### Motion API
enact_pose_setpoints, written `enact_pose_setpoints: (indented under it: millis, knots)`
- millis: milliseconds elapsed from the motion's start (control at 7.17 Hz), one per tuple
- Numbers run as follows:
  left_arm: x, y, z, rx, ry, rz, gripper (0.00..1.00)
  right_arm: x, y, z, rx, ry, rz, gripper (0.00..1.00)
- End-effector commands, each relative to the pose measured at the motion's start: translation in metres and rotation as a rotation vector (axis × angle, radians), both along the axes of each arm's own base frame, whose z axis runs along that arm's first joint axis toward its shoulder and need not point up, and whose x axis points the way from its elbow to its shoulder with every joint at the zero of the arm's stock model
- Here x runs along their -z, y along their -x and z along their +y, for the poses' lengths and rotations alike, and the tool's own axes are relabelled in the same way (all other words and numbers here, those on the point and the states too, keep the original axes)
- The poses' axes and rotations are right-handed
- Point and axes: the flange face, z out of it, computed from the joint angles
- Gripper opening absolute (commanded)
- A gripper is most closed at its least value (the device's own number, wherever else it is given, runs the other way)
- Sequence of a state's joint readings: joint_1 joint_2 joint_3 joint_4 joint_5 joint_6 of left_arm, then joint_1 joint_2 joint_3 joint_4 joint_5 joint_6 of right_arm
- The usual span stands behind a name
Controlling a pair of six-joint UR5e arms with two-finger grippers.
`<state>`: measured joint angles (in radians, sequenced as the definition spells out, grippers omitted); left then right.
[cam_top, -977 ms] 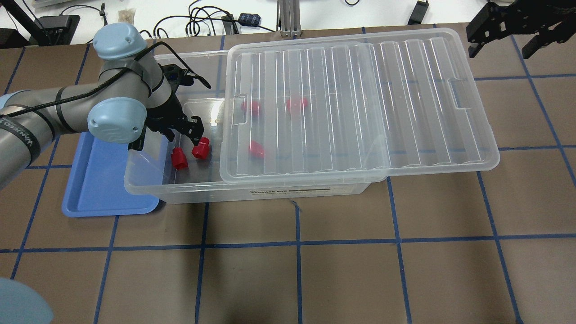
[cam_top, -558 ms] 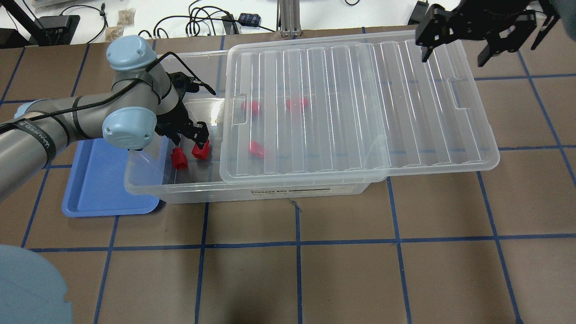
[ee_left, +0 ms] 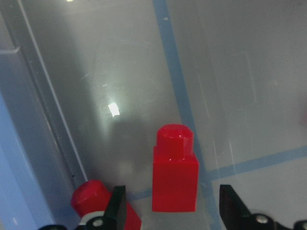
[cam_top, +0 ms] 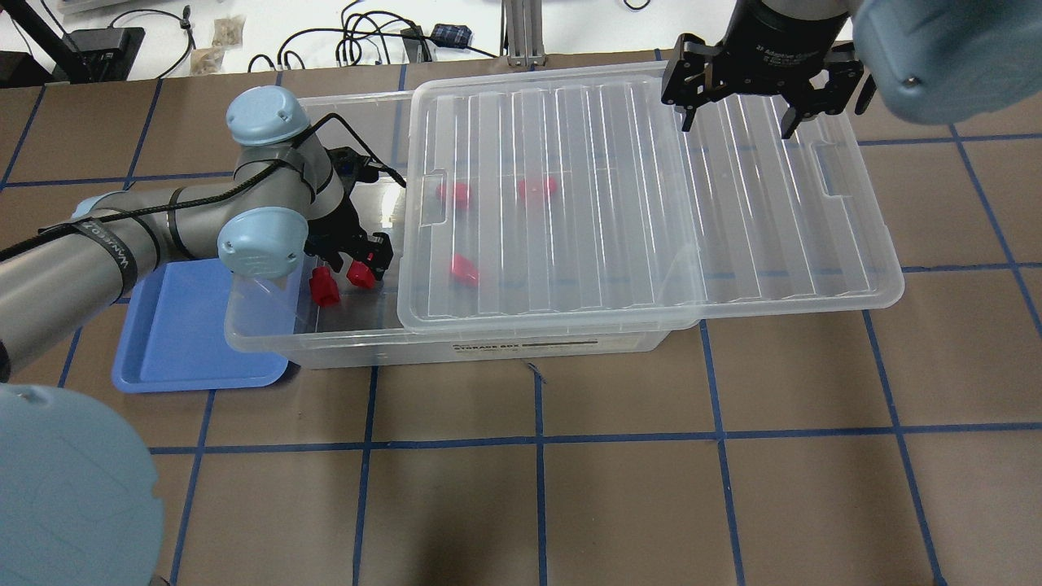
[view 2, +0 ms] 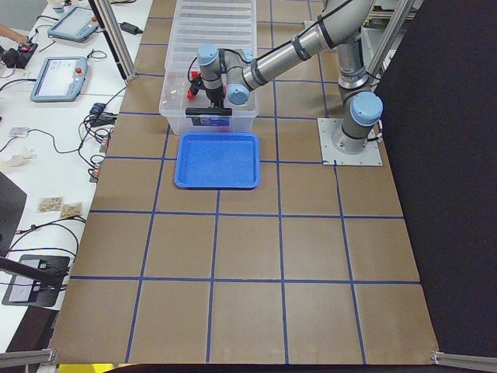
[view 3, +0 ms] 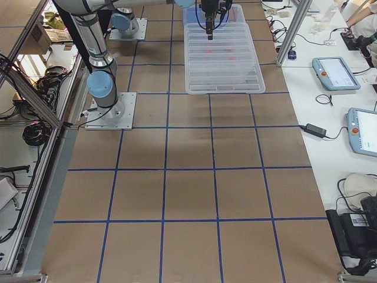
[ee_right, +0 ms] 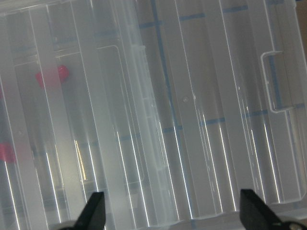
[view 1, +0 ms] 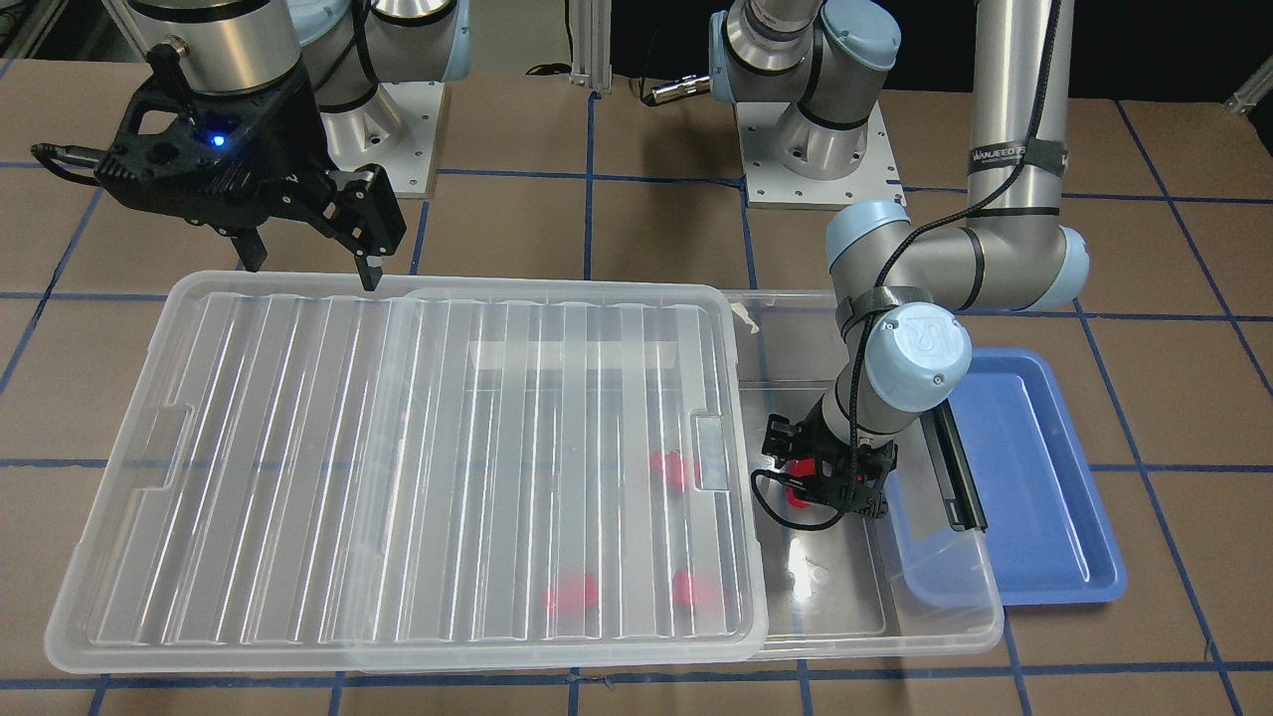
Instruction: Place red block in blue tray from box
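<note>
Left wrist-mounted: glossy red block (ee_left: 174, 172), round stub, between part-open empty left pincer (ee_left: 173, 205); right pincer (ee_right: 173, 210) open over ribbed lid (ee_right: 192, 120).

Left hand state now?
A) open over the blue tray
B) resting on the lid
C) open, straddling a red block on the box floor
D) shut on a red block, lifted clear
C: the left wrist view shows the left hand open, straddling a red block on the floor of the box.

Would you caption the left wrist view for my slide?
Open left gripper straddles a red block inside the box.
</note>
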<state>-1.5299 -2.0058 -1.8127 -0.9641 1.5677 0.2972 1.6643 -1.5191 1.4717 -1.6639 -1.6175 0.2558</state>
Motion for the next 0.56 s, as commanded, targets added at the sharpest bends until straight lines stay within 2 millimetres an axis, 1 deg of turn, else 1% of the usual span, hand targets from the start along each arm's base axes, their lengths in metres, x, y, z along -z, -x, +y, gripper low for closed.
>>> enact_pose_setpoints:
  millis: [0, 140, 279, 419]
  knots:
    - [0.0097, 0.0013, -0.0027, 0.001, 0.000, 0.000, 0.65, 0.0003, 0.0000, -0.0004, -0.003, 0.002, 0.001, 1.00]
    - [0.0097, 0.0005, -0.0029, 0.001, 0.000, 0.000, 0.25, 0.0005, 0.0003, -0.0003, -0.008, 0.001, 0.005, 1.00]
    - [0.0080, 0.0016, -0.0036, 0.006, 0.006, 0.003, 0.00, 0.0007, 0.0000, -0.0001, -0.010, -0.001, 0.002, 1.00]
    - [0.0078, 0.0045, -0.0027, 0.007, 0.005, 0.023, 0.00, 0.0013, 0.0000, -0.0002, -0.010, -0.001, 0.002, 1.00]
